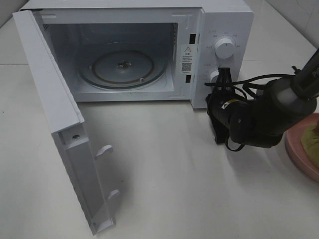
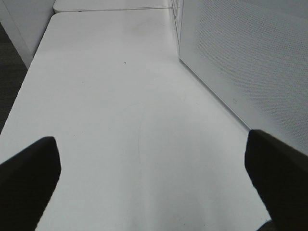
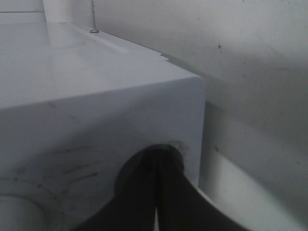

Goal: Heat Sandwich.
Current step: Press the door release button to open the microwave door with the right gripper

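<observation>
right gripper (image 1: pixel 223 73): fingers pressed together, nothing between them; tips at the microwave's control panel (image 1: pixel 227 30), just beside the lower knob (image 1: pixel 214 76); cannot tell if they touch it
right gripper close-up: the wrist view shows two dark fingers (image 3: pixel 139 192) meeting in a thin seam, tips against the white front near the panel's rounded corner
right arm (image 1: pixel 269 112): black, glossy, cylindrical links, reaching in low from the right edge, forearm about level, cables looped over the wrist
left gripper (image 2: pixel 154 185): spread wide, empty; dark blunt pads at both lower corners of its wrist view, over the bare table (image 2: pixel 120 96); out of the high view
beside left gripper: white panel with fine dot mesh (image 2: pixel 250 62), standing upright on the table
microwave (image 1: pixel 149 10): white, boxy, door (image 1: pixel 55 114) swung fully open to the left, two latch hooks on its inner edge
turntable (image 1: pixel 119 67): round clear glass, ribbed, bare
upper knob (image 1: pixel 224 48): white, round, smooth
sandwich (image 1: pixel 313 138): olive-yellow, rough, flat, on the pink plate (image 1: pixel 298 157) at the right edge, partly cut off, in front of the right arm, well apart from the microwave cavity
table: white, matte, smooth
</observation>
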### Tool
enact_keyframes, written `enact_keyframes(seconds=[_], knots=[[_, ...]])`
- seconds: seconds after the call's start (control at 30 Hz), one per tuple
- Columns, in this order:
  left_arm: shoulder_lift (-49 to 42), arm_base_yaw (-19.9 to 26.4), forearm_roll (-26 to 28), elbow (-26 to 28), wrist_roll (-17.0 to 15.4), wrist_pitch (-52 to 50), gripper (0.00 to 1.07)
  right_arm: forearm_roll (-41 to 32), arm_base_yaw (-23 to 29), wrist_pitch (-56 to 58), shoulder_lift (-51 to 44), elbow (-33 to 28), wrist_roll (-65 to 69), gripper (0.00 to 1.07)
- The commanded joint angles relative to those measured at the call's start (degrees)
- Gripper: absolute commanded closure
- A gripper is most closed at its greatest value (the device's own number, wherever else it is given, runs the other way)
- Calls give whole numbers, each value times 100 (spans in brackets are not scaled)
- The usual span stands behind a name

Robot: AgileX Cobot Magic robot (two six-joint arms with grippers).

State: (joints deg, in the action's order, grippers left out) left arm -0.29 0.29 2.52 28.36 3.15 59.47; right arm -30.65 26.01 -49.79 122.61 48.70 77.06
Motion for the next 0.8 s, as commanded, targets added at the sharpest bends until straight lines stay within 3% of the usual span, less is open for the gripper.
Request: enact_keyframes(seconds=[0.03,0.47,0.8], knots=[[-46,0,34,-11,-6,-6,4,304,-178,-1060,-183,258,-86,107],[-46,0,34,-11,-6,-6,4,676,-172,-34,-201,195,-57,107],[-46,0,34,-11,-6,-6,4,773,46,590,-900,-928,-235,107]])
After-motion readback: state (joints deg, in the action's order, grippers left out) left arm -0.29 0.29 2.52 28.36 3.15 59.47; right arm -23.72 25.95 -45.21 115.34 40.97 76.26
